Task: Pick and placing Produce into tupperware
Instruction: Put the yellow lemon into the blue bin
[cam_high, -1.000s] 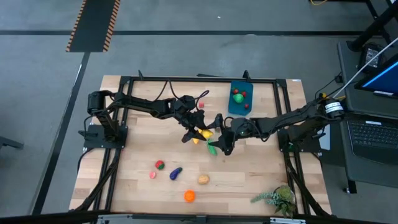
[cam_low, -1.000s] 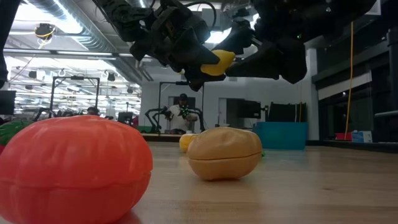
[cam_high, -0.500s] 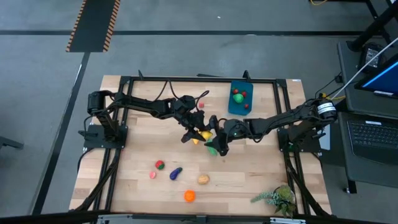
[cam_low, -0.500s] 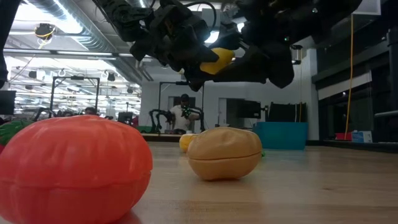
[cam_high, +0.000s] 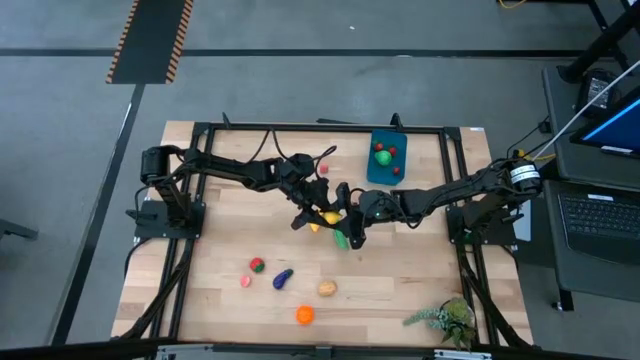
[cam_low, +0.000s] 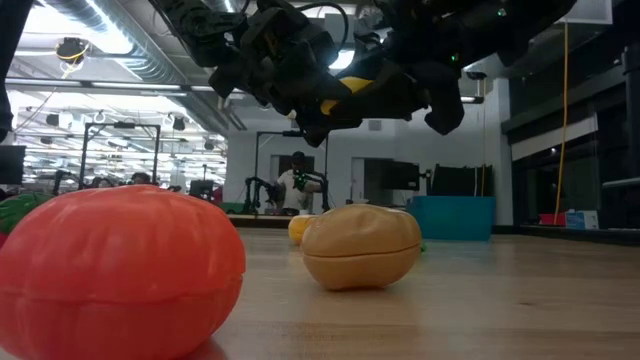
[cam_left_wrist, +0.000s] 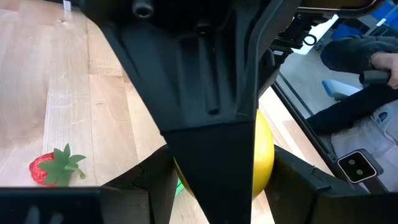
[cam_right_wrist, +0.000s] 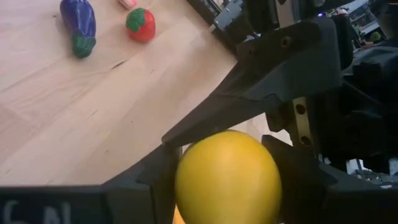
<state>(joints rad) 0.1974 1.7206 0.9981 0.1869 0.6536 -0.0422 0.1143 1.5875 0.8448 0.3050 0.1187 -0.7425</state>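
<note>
Where the two dark arms meet over the middle of the pale wooden bench (cam_high: 400, 290), the left tool (cam_high: 322, 214) and right tool (cam_high: 343, 213) both reach a round yellow toy fruit (cam_high: 331, 216) held clear of the boards; the small blue rectangular plastic tupperware (cam_high: 387, 156) sits near the far edge with a green piece and red pieces inside. At table height, a large orange toy fruit (cam_low: 120, 265) and a tan one (cam_low: 361, 245) lie on the bench. From the left wrist, dark fingers (cam_left_wrist: 211, 112) clench the yellow fruit — a red strawberry (cam_left_wrist: 53, 168) lies beyond. From the right wrist, that tool's fingers (cam_right_wrist: 158, 177) flank the same fruit; they grip it too.
</note>
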